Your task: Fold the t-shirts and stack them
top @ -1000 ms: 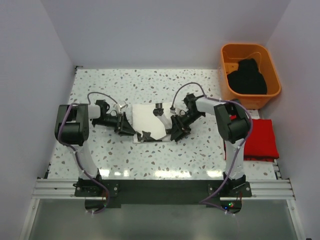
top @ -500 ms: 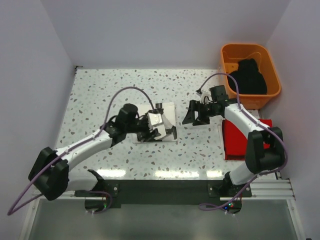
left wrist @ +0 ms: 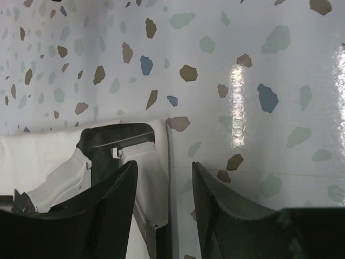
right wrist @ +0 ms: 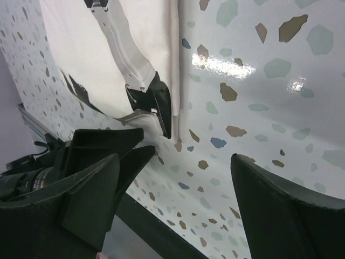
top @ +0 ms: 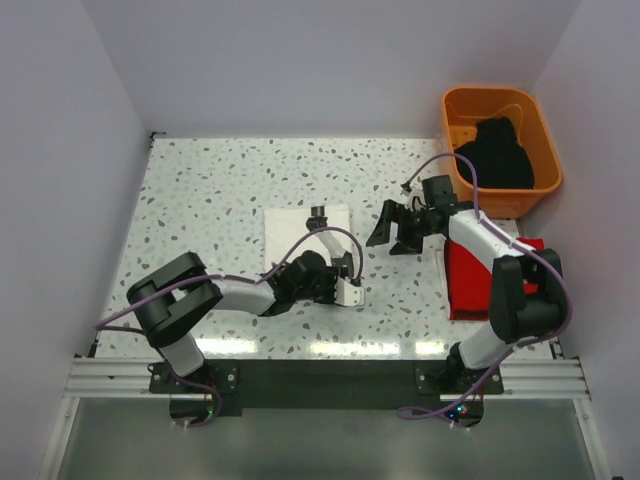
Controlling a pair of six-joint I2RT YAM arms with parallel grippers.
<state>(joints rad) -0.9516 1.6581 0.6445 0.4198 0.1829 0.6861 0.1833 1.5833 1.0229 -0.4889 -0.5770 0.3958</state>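
**A:** How far can the task be judged to be?

**B:** On the table (top: 200, 190) three shirts are seen folded, but only the red one is stacked, on a white one. The red t-shirt (top: 465, 290) lies folded just in front of the orange tub (top: 452, 105), partly covered by the right arm. The other white t-shirt (top: 295, 225) lies as a flat rectangle well to the left of the tub. The black t-shirt (top: 495, 155) is bunched inside the tub, not folded. So it is judged that one shirt must be taken out and folded, and then all four stacked.

**A:** And the end effectors?

**B:** Nothing is held by either. The right end effector (top: 393, 228) hangs near the tub, on its left, with the jaws wide apart. The left end effector (top: 350, 292) is farther left of the tub, by the near corner of the white shirt, with the jaws also apart.

**A:** What is shown by one view only?

**B:** The tub, the red shirt and the black shirt are shown only from above. In the left wrist view the gap between the fingers (left wrist: 113, 205) is seen, with only table and a white cloth edge in it. In the right wrist view the folded edge of the white shirt is shown clearly.
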